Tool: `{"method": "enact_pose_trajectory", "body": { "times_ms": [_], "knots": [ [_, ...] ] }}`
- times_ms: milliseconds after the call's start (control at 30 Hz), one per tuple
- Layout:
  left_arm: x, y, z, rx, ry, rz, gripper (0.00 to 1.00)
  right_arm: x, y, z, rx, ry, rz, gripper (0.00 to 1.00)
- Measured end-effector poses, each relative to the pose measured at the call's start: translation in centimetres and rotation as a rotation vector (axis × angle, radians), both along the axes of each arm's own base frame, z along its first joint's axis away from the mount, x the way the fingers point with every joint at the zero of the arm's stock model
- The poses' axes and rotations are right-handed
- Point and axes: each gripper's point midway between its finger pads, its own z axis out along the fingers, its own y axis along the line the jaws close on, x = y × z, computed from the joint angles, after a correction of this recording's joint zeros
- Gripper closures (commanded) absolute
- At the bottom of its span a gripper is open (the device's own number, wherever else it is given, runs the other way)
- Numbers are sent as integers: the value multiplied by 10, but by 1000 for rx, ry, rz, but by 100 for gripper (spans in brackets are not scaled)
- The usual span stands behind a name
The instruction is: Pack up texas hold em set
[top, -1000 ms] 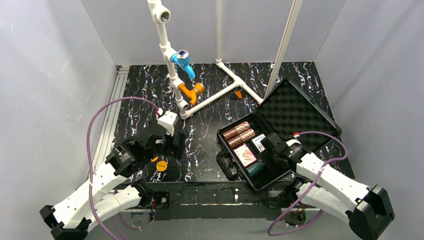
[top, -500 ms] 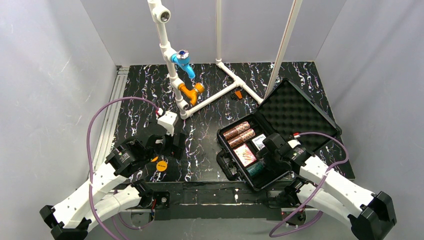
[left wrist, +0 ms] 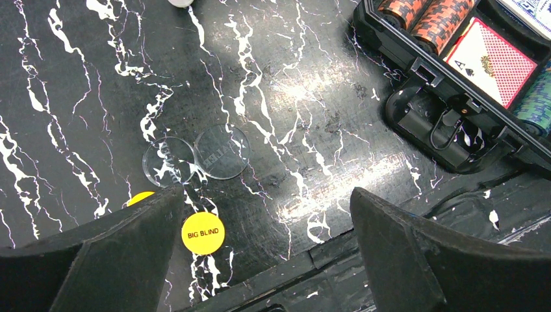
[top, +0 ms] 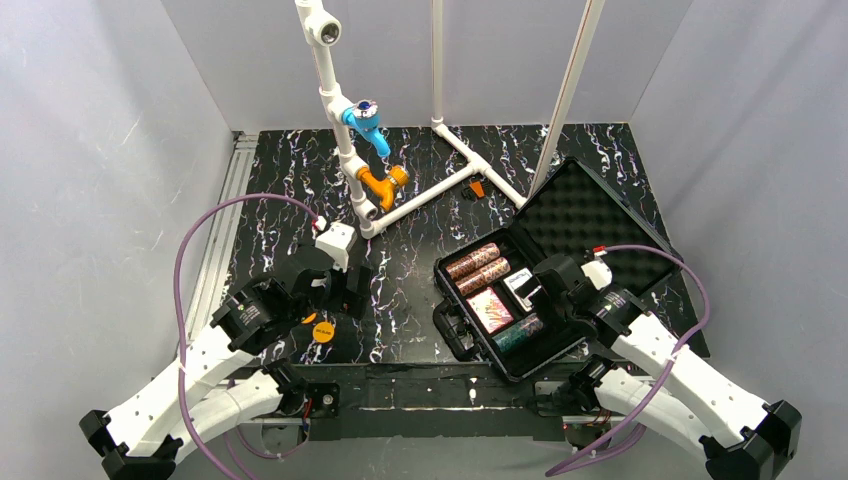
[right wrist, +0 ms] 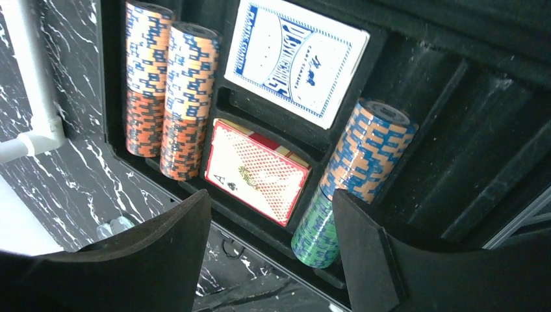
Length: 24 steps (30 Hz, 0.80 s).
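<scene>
From above, the open black case sits on the counter by the near edge, toward the right near corner, its foam-lined lid laid back toward the far right. Inside lie two red-brown chip rolls side by side, a red deck, a blue deck and a green roll. The right tool hangs over the case's middle. The left tool hangs over the counter left of the case, with an orange disc just beside it toward the near edge. A white pipe frame stands at the far side. In the left wrist view, the left tool has its jaws wide apart and nothing between them. The orange disc, lettered BIG BLIND, lies by the left finger, and a second one is half hidden behind that finger. Two clear discs lie touching each other just beyond. The case's handle shows at the right. In the right wrist view, the right tool has its jaws apart and grips nothing. Beneath it the red deck lies between the chip rolls and the green roll, whose far half looks orange and blue. The blue deck lies beyond.
</scene>
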Motion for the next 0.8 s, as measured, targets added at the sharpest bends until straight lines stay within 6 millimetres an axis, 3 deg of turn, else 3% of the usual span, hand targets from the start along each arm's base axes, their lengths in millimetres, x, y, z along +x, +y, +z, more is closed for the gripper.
{"method": "enact_pose_trajectory", "body": {
  "times_ms": [433, 567, 800],
  "knots": [
    [2, -1, -6, 20, 20, 0, 1, 16, -17, 22, -186, -151, 150, 18],
    [2, -2, -9, 30, 30, 0, 1, 28, -21, 45, -263, -219, 205, 3],
    [4, -3, -15, 57, 52, 4, 1, 49, -14, 77, -320, -293, 233, 2]
  ]
}}
